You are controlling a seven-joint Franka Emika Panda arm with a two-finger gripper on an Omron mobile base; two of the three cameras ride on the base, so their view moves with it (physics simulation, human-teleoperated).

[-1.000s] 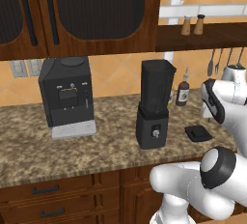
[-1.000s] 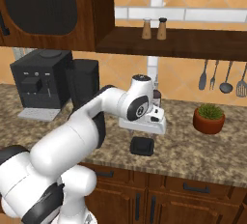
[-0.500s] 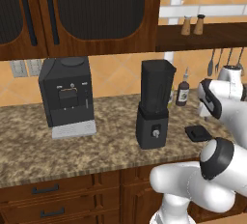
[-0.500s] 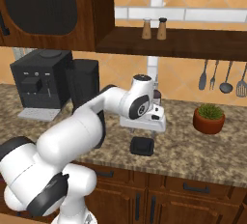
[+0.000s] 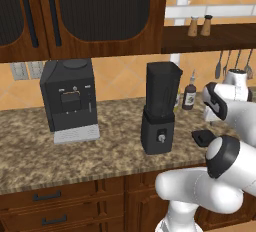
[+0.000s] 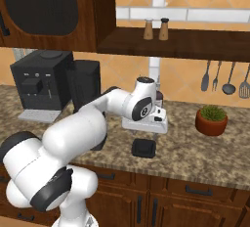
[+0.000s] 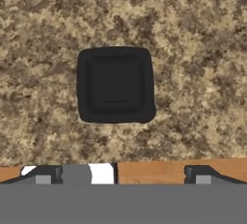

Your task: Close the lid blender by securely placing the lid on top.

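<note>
1. I see the speckled stone surface (image 5: 100,146) running across the whole scene.
2. Coffee machine (image 5: 69,98) stands far left on it.
3. Blender (image 5: 160,107) stands upright mid-surface, jar mouth uncovered.
4. My hand (image 6: 145,129) hovers above the lid, fingers spread wide, grasping nothing.
5. Lid (image 7: 116,85) lies flat on the surface right of the blender, near the front edge, apart from it.
6. Dark bottle (image 5: 189,93) stands behind, by the wall.
</note>
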